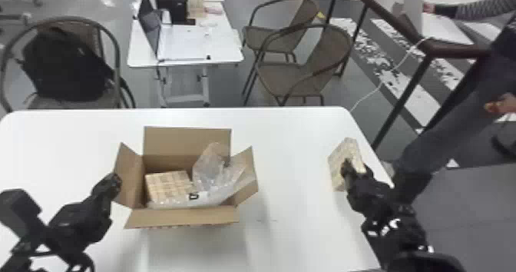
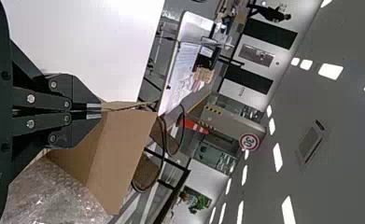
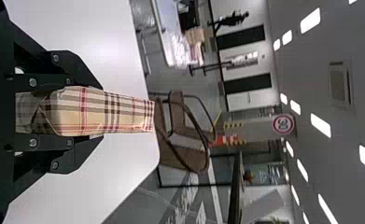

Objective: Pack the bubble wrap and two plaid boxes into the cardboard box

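Observation:
In the head view my left gripper (image 1: 115, 177) is at the left flap of the cardboard box (image 1: 188, 215); in the left wrist view the left gripper (image 2: 101, 111) is shut on that flap's edge (image 2: 129, 107). Inside the carton lie a plaid box (image 1: 169, 183), toward its left, and bubble wrap (image 1: 215, 171), which rises at the right. My right gripper (image 1: 355, 167) is at the table's right side, around the second plaid box (image 1: 339, 160). Its two fingers in the right wrist view, the right gripper (image 3: 101, 112), are on both sides of this plaid box (image 3: 115, 113).
The white table (image 1: 295, 221) has its right edge close beside my right arm. Beyond it stand chairs (image 1: 303, 73), a second table (image 1: 184, 52) with a laptop, and a dark railing (image 1: 403, 87). The carton's four flaps stand spread outward.

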You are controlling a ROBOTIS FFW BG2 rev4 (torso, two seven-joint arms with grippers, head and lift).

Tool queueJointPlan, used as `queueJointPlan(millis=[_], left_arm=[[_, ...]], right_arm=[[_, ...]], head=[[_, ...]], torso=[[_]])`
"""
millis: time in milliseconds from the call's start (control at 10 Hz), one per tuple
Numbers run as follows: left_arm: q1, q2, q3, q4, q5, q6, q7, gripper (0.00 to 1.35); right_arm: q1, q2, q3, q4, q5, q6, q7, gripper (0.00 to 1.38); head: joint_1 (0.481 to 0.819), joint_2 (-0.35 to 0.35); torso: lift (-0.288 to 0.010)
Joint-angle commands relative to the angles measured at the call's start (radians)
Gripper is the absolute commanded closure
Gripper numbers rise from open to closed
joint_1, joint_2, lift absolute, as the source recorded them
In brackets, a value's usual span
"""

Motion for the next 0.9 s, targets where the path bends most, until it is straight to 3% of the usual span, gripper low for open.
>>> queueJointPlan(millis=[0, 100, 300, 500, 800], left_arm=[[-0.006, -0.003, -0.003, 0.003, -0.002, 0.003, 0.000, 1.22], [-0.009, -0.003, -0.006, 0.003, -0.004, 0.001, 0.000, 1.22], [-0.010, -0.003, -0.008, 0.004, -0.004, 0.003, 0.000, 1.22], [-0.012, -0.003, -0.008, 0.006, -0.005, 0.003, 0.000, 1.22], [-0.012, -0.003, -0.009, 0.007, -0.005, 0.003, 0.000, 1.22]], right_arm=[[-0.049, -0.036, 0.104, -0.176, -0.095, 0.200, 0.036, 1.04], [-0.112, -0.062, 0.162, -0.257, -0.150, 0.367, 0.055, 1.04], [-0.251, -0.080, 0.208, -0.346, -0.193, 0.657, 0.159, 1.04], [-0.325, -0.088, 0.245, -0.377, -0.273, 0.775, 0.174, 1.04], [-0.391, -0.092, 0.303, -0.242, -0.397, 0.901, 0.174, 1.04]], head=[[0.695, -0.080], [0.695, -0.047], [0.695, 0.064], [0.695, 0.138], [0.695, 0.190]], torso=[[-0.039], [-0.039], [-0.039], [-0.039], [-0.039]])
